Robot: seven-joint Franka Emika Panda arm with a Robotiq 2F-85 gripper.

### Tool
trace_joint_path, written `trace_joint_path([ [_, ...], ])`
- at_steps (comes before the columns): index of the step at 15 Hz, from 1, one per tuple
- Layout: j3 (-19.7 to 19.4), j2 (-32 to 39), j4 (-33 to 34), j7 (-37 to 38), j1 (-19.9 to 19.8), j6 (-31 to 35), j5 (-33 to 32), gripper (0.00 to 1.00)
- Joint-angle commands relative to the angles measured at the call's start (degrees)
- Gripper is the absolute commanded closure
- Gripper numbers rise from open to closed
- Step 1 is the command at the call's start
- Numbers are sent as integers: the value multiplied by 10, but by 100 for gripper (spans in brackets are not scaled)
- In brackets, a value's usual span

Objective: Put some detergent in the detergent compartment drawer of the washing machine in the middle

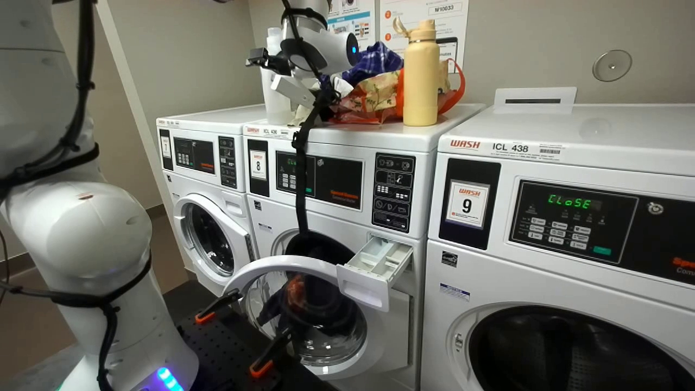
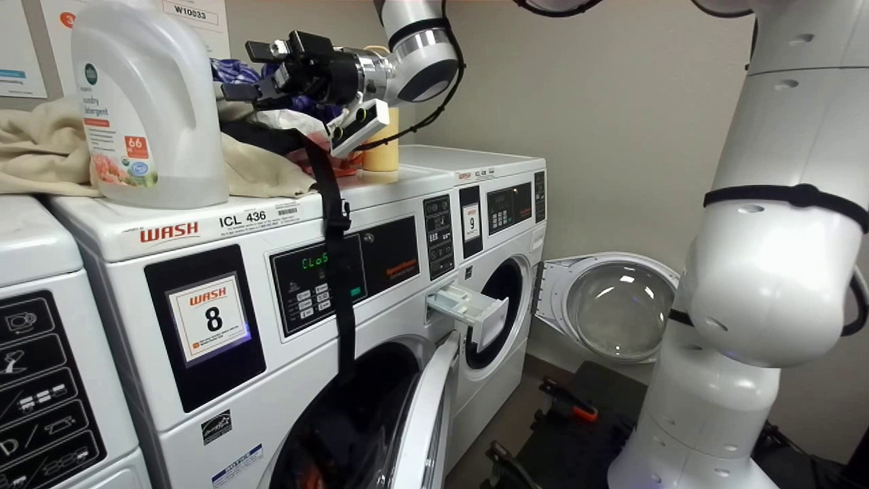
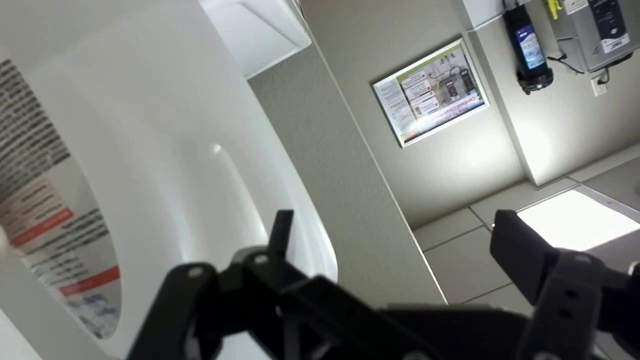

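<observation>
The detergent, a whitish translucent jug (image 2: 159,102) with a handle, stands upright on top of the washing machine in the middle (image 1: 336,220), marked 8. My gripper (image 2: 250,71) hovers above that machine at the jug's handle side, fingers pointing toward it. In the wrist view the gripper (image 3: 395,222) is wide open with nothing between its fingers; the jug (image 3: 165,125) fills the left, behind one finger. Whether that finger touches it, I cannot tell. The detergent compartment drawer (image 1: 364,288) is pulled out, showing its compartments; in an exterior view the drawer (image 2: 489,322) juts out above the open door.
The middle washer's round door (image 1: 288,263) hangs open below the drawer. A black strap (image 1: 302,184) runs from the top into the drum. Cloth, a floral bag (image 1: 374,95) and a yellow bottle (image 1: 421,81) crowd the machine's top. Washer 9 (image 1: 543,282) stands beside it.
</observation>
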Motion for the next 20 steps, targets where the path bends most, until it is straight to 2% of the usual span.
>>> trace_joint_path([
  [1,12,21,28,-16,-6,7,-6,0],
  [9,17,57,68,-44,-3,14,-3,0],
  [20,36,102,116,-36,3,1,2,0],
])
